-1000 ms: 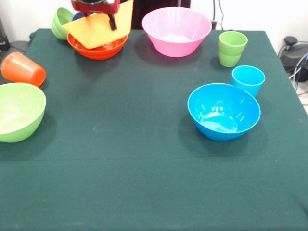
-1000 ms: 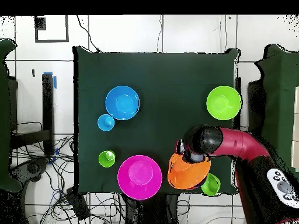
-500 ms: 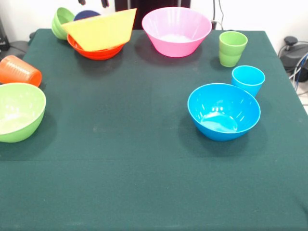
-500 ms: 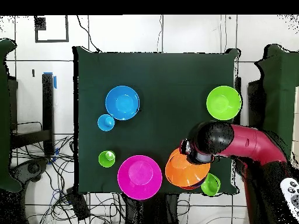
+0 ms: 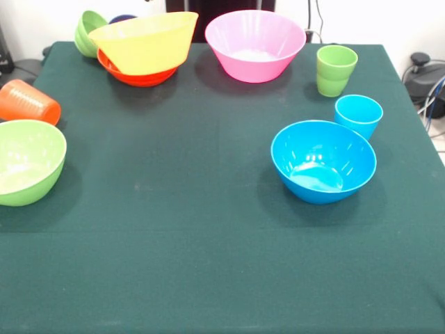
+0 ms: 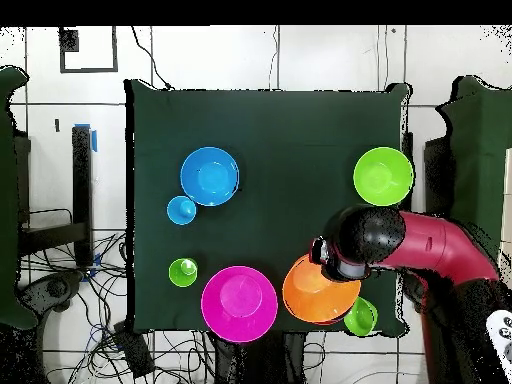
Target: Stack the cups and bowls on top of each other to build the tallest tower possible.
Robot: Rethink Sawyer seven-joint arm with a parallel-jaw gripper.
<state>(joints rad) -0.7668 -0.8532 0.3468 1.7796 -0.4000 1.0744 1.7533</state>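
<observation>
2 bowls nested crooked: large yellow bowl (image 5: 149,40) tilted in red-orange bowl (image 5: 139,73) (could slide off). My end effector (image 6: 335,262) is open and empty.

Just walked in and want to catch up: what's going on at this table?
The red and black robot arm hangs over a large yellow plastic bowl resting tilted in a red-orange bowl at the table's edge. The other bowls and cups stand unstacked: a pink bowl, blue bowl, lime green bowl. The orange cup lies on its side.
</observation>
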